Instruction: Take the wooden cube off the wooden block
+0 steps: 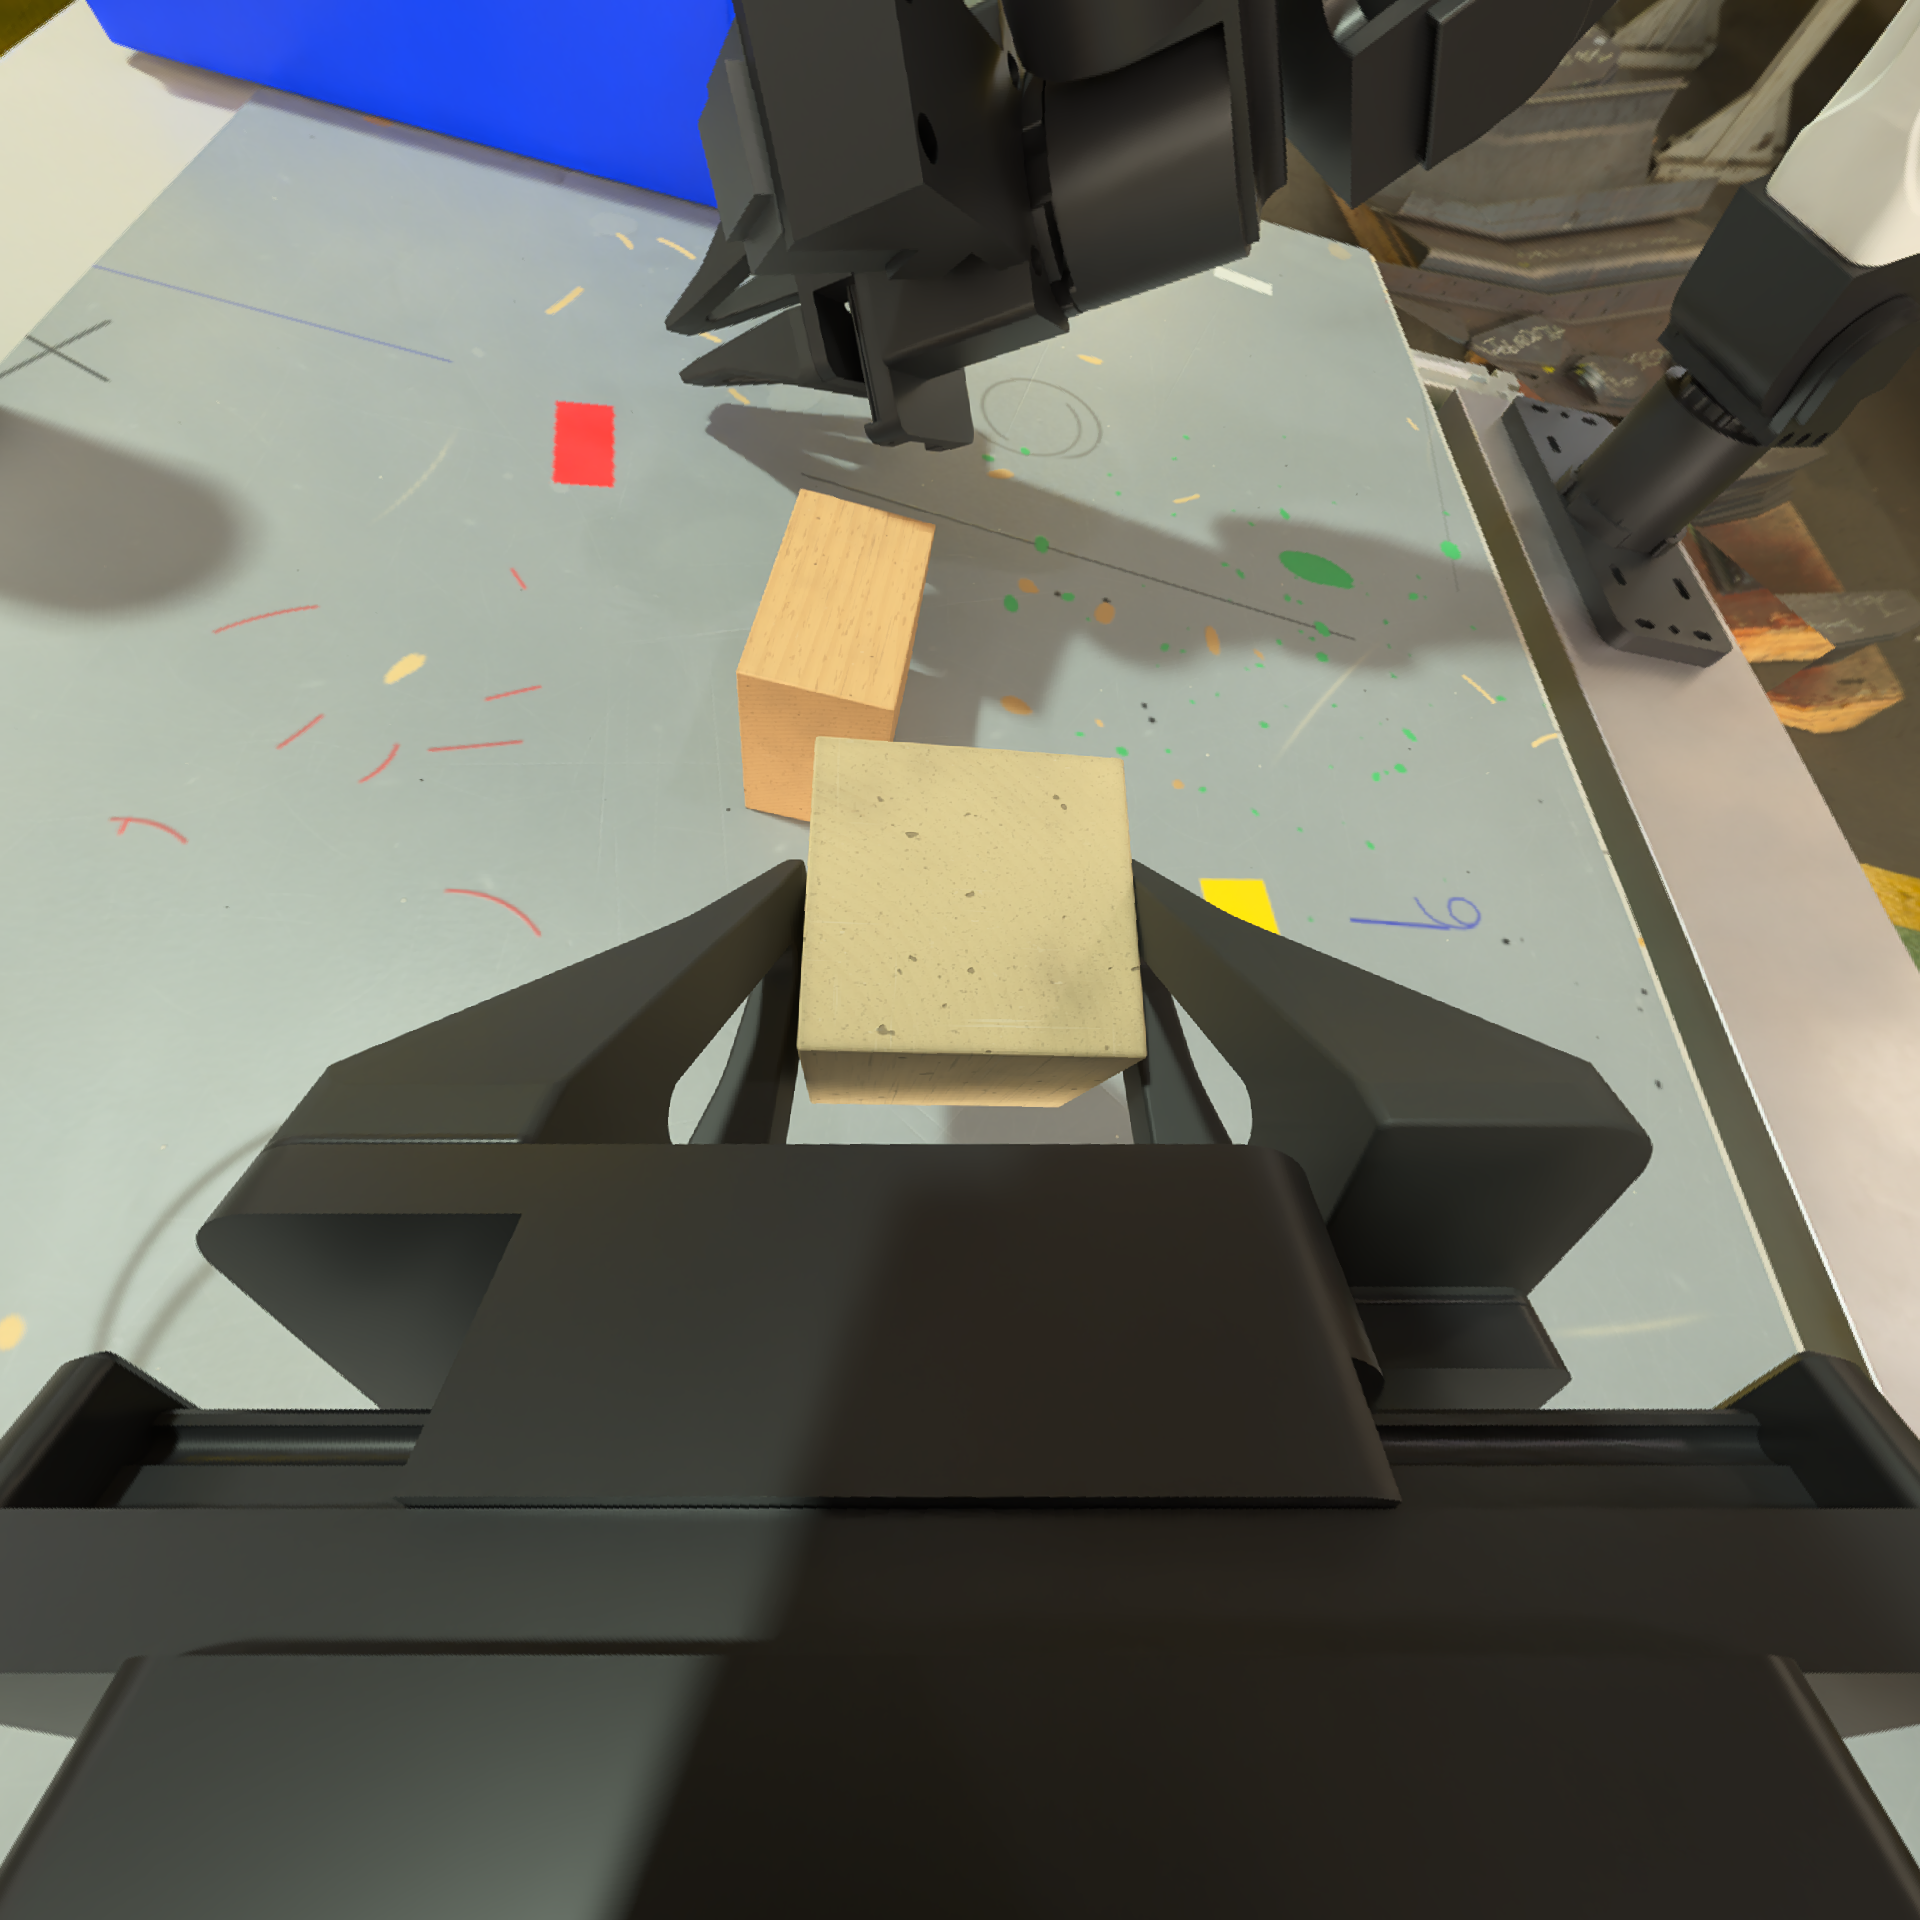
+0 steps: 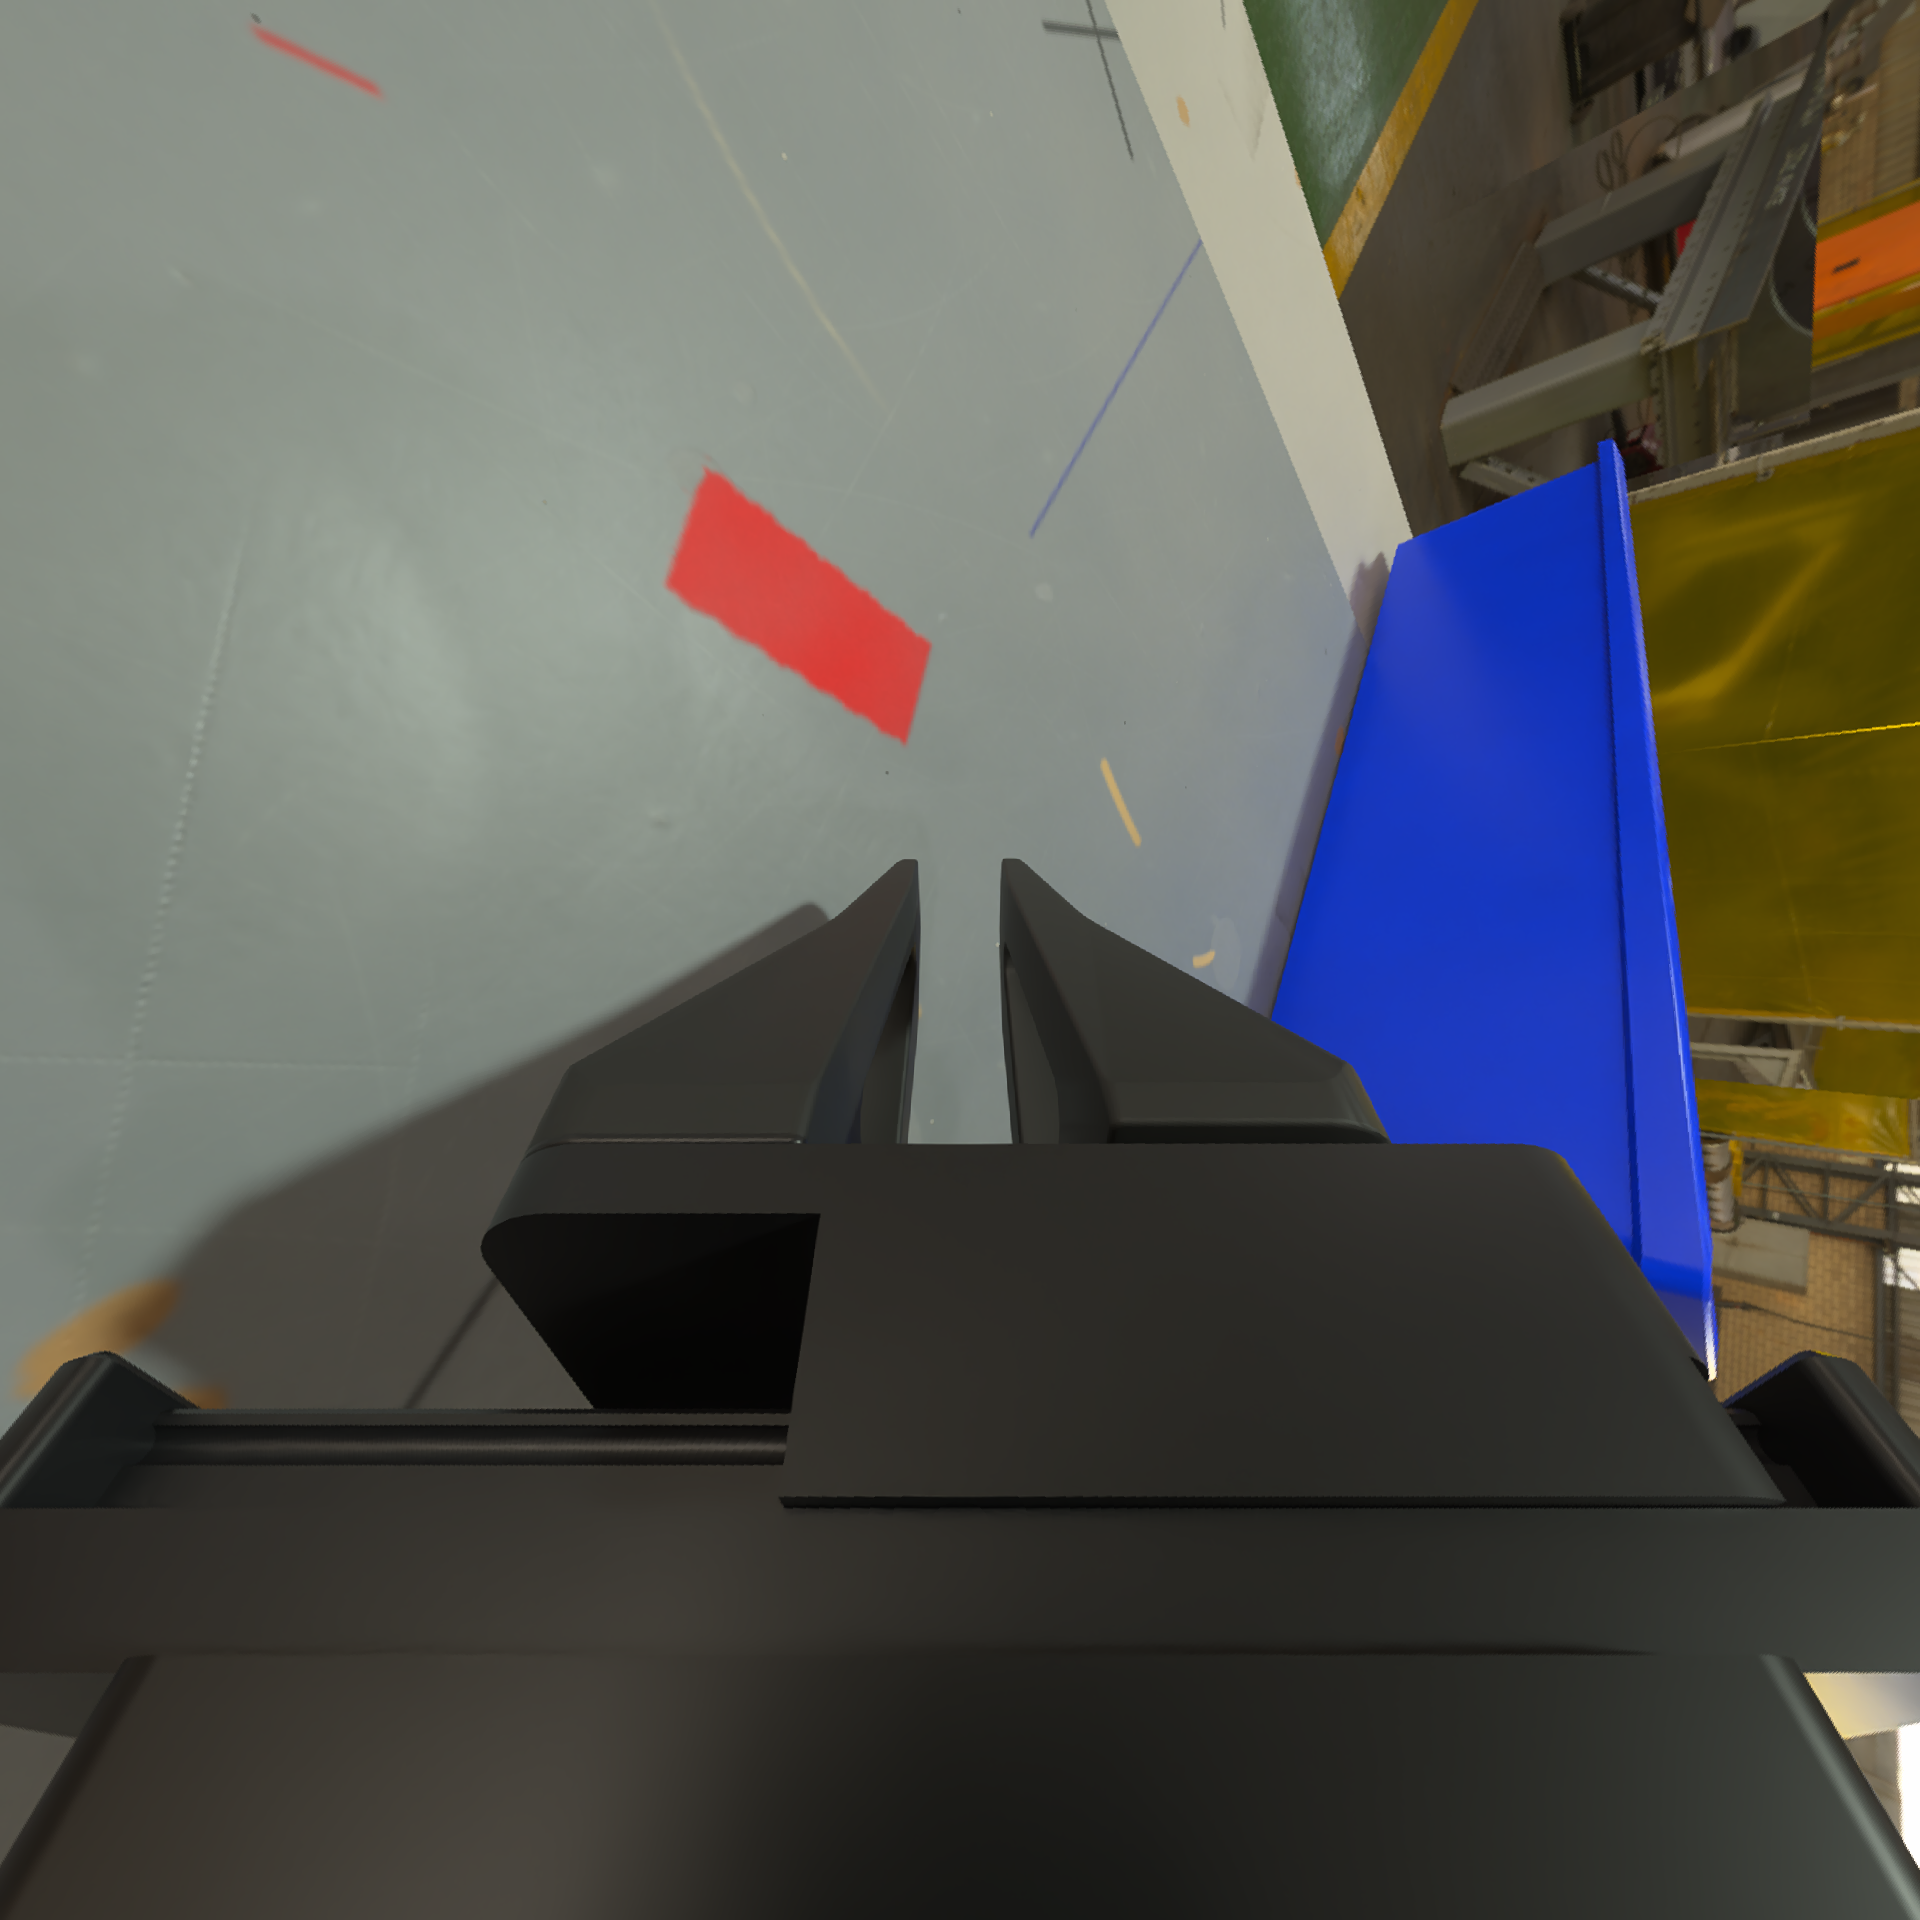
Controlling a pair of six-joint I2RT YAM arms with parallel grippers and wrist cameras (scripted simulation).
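Note:
My left gripper (image 1: 968,873) is shut on the wooden cube (image 1: 966,935), a pale speckled cube held between both fingers a little above the grey table (image 1: 312,1039). The wooden block (image 1: 836,623), light orange-brown and oblong, lies on the table just beyond and to the left of the cube, with nothing on it. The cube covers the block's near corner in this view. My right gripper (image 2: 958,868) hovers over bare table with its jaws nearly together and nothing between them. It also shows in the left wrist view (image 1: 914,416), beyond the block.
A blue bin (image 1: 416,73) stands at the table's far edge and also shows in the right wrist view (image 2: 1475,883), close to the right gripper. Flat red (image 1: 583,444) and yellow (image 1: 1236,899) patches mark the table. The right arm's base (image 1: 1621,561) sits at the right edge.

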